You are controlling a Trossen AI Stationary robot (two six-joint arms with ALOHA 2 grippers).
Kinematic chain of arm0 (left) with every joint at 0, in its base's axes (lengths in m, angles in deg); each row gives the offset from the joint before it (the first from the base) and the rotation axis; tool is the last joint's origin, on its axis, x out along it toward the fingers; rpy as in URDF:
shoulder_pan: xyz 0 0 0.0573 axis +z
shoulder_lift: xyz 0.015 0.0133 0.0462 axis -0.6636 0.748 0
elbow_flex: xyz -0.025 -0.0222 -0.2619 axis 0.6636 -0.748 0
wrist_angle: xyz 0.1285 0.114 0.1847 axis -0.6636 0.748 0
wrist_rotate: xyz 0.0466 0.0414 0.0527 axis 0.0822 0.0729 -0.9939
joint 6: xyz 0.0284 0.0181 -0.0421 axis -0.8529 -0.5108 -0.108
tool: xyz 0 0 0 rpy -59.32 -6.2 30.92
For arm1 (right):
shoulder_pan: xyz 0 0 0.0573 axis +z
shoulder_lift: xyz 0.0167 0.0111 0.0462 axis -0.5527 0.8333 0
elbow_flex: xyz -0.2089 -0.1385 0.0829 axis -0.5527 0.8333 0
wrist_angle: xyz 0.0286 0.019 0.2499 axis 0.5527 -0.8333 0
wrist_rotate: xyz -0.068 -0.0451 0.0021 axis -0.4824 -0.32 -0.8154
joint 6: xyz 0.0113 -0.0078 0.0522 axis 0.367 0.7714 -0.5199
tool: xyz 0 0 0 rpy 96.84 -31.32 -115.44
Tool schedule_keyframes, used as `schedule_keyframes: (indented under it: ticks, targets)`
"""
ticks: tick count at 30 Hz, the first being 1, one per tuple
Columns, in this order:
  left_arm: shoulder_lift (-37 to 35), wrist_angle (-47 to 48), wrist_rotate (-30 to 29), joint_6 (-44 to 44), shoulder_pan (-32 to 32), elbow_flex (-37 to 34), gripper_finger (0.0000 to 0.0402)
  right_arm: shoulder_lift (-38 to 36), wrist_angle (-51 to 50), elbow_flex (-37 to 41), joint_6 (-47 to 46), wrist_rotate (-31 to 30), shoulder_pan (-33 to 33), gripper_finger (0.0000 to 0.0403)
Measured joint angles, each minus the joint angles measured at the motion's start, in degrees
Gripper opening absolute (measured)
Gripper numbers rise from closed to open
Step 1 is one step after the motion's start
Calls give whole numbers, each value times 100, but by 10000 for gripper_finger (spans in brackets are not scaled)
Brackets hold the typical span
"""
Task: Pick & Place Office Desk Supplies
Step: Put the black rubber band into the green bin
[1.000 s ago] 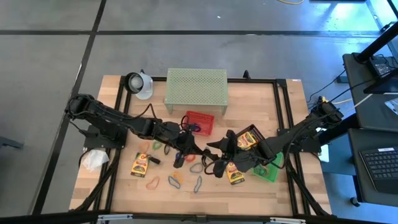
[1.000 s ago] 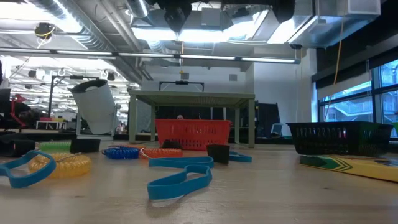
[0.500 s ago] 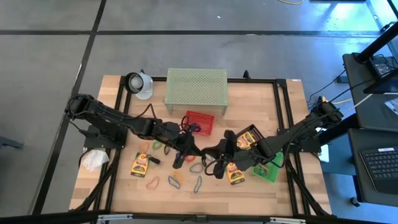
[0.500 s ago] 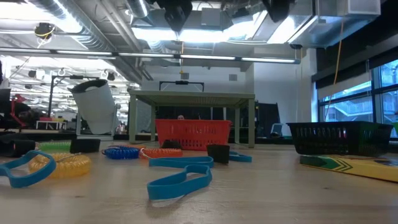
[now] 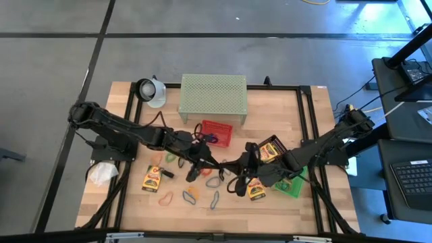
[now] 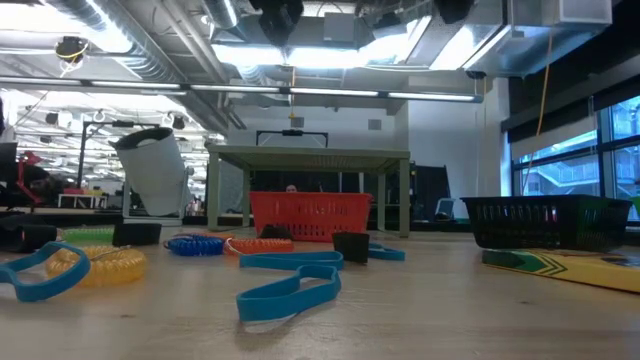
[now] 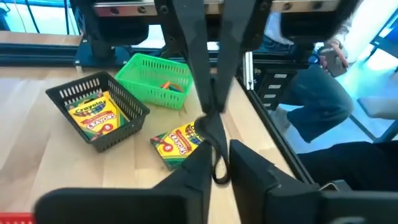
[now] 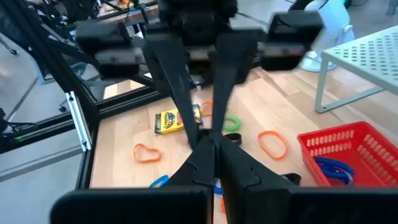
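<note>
Above the table's middle my two grippers meet tip to tip. My right gripper [image 5: 234, 167] [image 8: 215, 144] is shut on a small black loop [image 7: 217, 171]. My left gripper [image 5: 214, 164] [image 7: 222, 155] stands slightly open, with the loop hanging in the narrow gap between its fingers. Yellow-and-green crayon boxes lie flat on the table [image 5: 152, 178] [image 5: 255, 188], and one lies in a black basket [image 5: 268, 150]. Coloured loops [image 5: 192, 194] are scattered on the wood below. My left gripper has the black loop between its fingertips [image 7: 205, 163], but I cannot tell whether they touch it. My right gripper pinches the loop's upper part [image 7: 214, 134] between its two fingertips, coming nearly level from the table's right. The loop hangs slack below the fingers, clear of the table.
A red basket [image 5: 217, 132] and a pale green perforated shelf [image 5: 212, 96] stand at the back. A green basket [image 5: 291, 183] sits at the right and a white wad [image 5: 101, 173] at the left edge. A blue loop [image 6: 290, 288] and a yellow coil [image 6: 100, 265] lie near the front.
My right gripper, wide open a second ago at the left gripper's tips, has shut there. Both arms have stayed where they were above the table's middle.
</note>
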Motion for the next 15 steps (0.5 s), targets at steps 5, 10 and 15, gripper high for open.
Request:
schedule_keyframes:
  ticks: [5, 10, 15]
  targets:
    - [-448, 403, -30, 1, 0, 3, 100, -317, -558, 0, -198, -167, 121, 5]
    - [-996, 1386, -228, 135, 0, 9, 125, -739, -2179, 0, -1547, -197, 316, 5]
    - [-1540, 2466, -662, 317, -43, 2, 123, -1038, -4300, 0, -3800, 83, 733, 5]
